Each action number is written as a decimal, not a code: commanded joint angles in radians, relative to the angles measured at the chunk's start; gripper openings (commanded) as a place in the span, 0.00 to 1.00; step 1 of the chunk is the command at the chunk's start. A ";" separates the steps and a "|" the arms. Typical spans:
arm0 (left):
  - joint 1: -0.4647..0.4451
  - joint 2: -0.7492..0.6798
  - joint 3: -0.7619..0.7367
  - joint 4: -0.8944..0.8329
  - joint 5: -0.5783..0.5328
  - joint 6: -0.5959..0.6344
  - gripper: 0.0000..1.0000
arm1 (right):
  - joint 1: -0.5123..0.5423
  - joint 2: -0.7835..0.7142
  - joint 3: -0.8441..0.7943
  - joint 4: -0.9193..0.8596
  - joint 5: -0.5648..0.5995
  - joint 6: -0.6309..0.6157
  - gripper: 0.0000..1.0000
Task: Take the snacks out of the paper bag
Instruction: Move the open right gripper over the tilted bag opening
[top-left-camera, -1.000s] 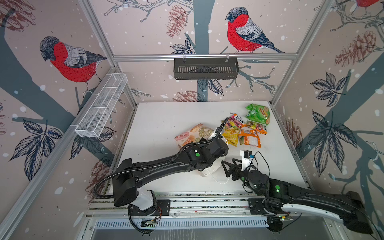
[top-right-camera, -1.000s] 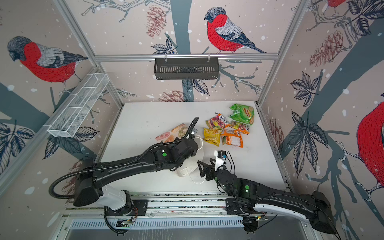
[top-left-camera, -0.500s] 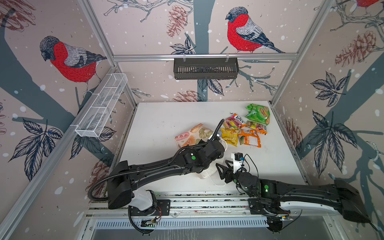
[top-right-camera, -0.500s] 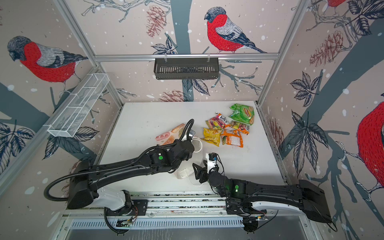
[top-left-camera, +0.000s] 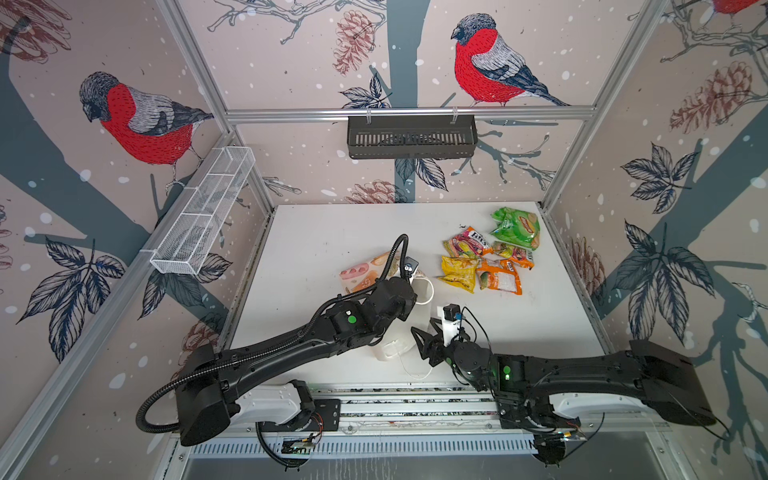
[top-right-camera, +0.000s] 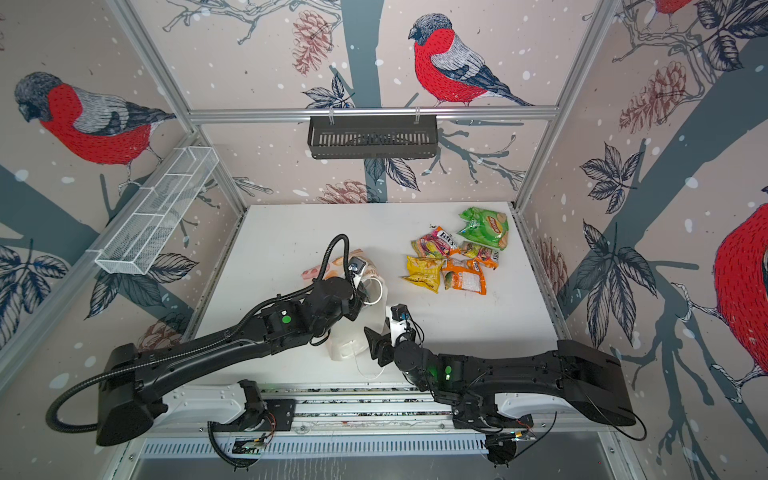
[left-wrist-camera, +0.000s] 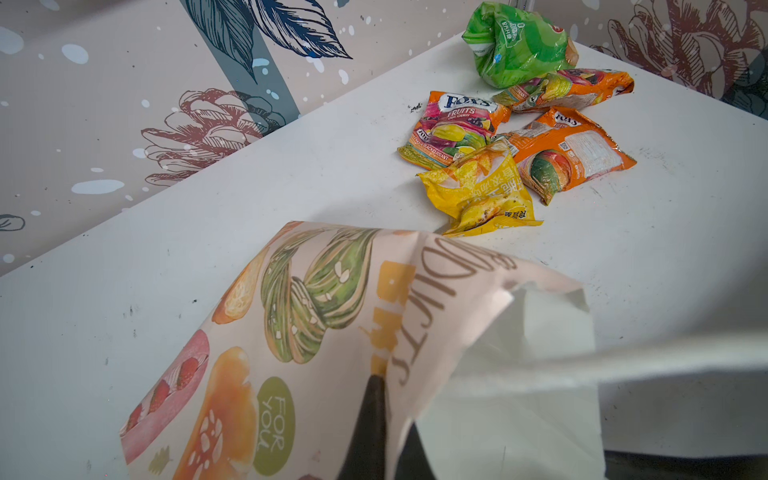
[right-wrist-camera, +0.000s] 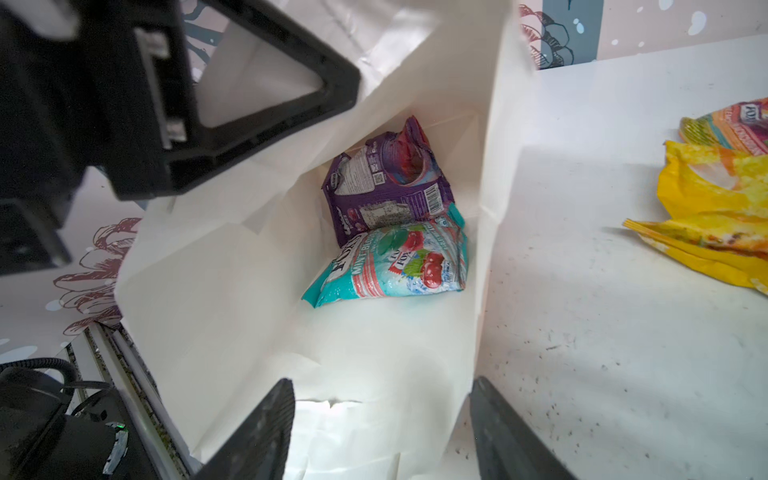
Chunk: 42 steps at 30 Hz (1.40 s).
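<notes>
The paper bag (top-left-camera: 361, 274) (top-right-camera: 338, 262) lies on its side on the white table (top-left-camera: 332, 232), mouth towards the right. My left gripper (left-wrist-camera: 386, 415) is shut on the bag's printed upper wall (left-wrist-camera: 316, 316), holding the mouth up. My right gripper (right-wrist-camera: 382, 386) (top-left-camera: 424, 345) is open at the mouth, fingers apart over the white lining. Deep inside lie a purple packet (right-wrist-camera: 386, 183) and a teal packet (right-wrist-camera: 395, 262). Out on the table at the right are the green (top-left-camera: 515, 226), multicoloured (top-left-camera: 467, 241), yellow (top-left-camera: 457, 272) and orange (top-left-camera: 498, 280) snacks.
A black slotted basket (top-left-camera: 411, 137) hangs on the rear wall and a white wire shelf (top-left-camera: 203, 216) on the left wall. The bag's white cord handle (top-left-camera: 415, 372) trails towards the front rail (top-left-camera: 395, 399). The left arm crosses the table's front left.
My right gripper has moved left, up to the bag's mouth, with its fingers a little closer together. The left gripper has drawn the bag's upper wall slightly towards the left.
</notes>
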 joint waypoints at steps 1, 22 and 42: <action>0.004 0.030 0.024 0.002 -0.005 -0.007 0.00 | 0.004 0.020 0.011 0.083 -0.046 -0.056 0.68; 0.023 -0.045 -0.013 0.019 0.011 0.057 0.00 | -0.041 0.210 0.106 0.142 -0.111 -0.095 0.64; 0.062 -0.046 -0.012 0.002 0.038 0.011 0.00 | -0.043 0.293 0.165 0.120 -0.132 -0.104 0.58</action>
